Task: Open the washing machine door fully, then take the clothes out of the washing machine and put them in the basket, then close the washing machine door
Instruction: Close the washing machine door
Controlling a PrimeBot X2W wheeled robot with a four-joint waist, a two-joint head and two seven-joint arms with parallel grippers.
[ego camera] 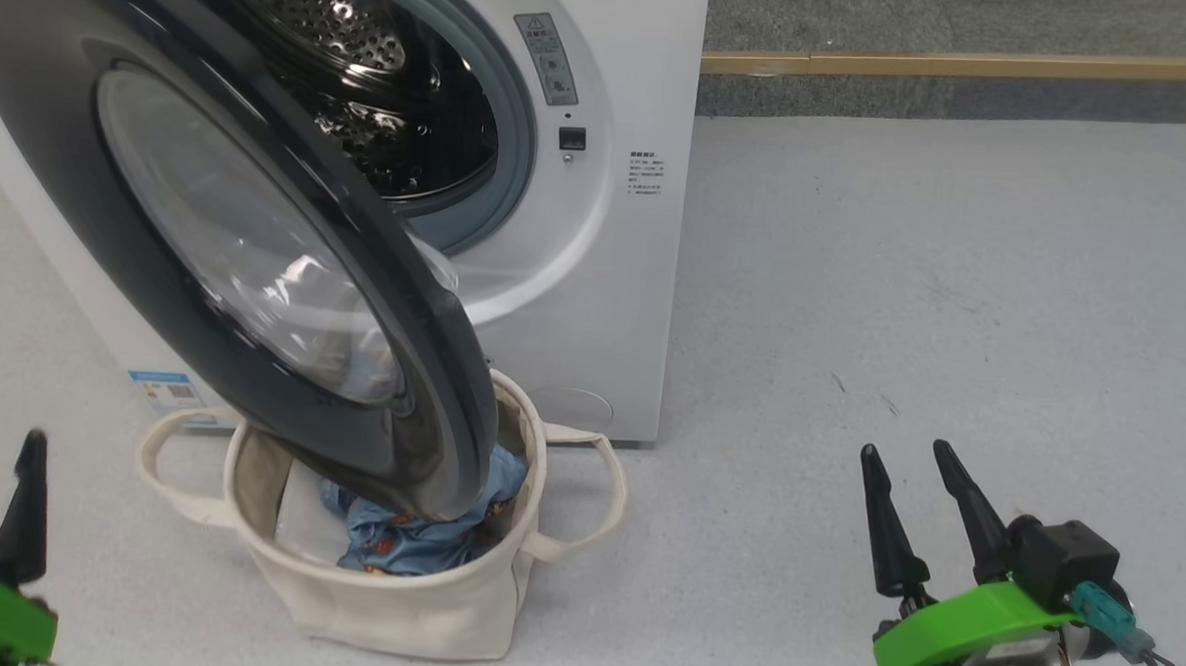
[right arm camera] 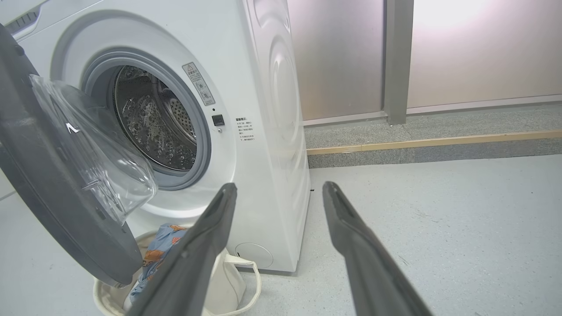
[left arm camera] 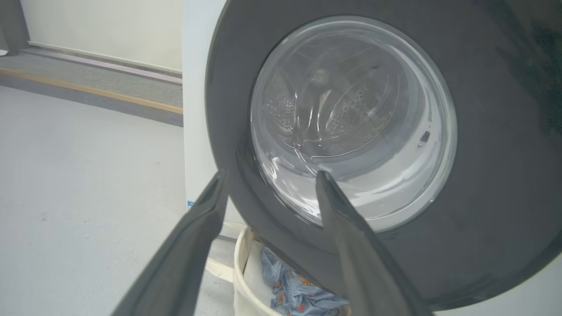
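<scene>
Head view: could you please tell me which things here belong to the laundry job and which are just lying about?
Job: washing machine, door, clothes, basket.
Just there: white cloth in the basket, wooden strip along the floor edge.

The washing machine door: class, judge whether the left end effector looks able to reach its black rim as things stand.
Probably yes: the open left end effector points at the washing machine door, with nothing between them.
</scene>
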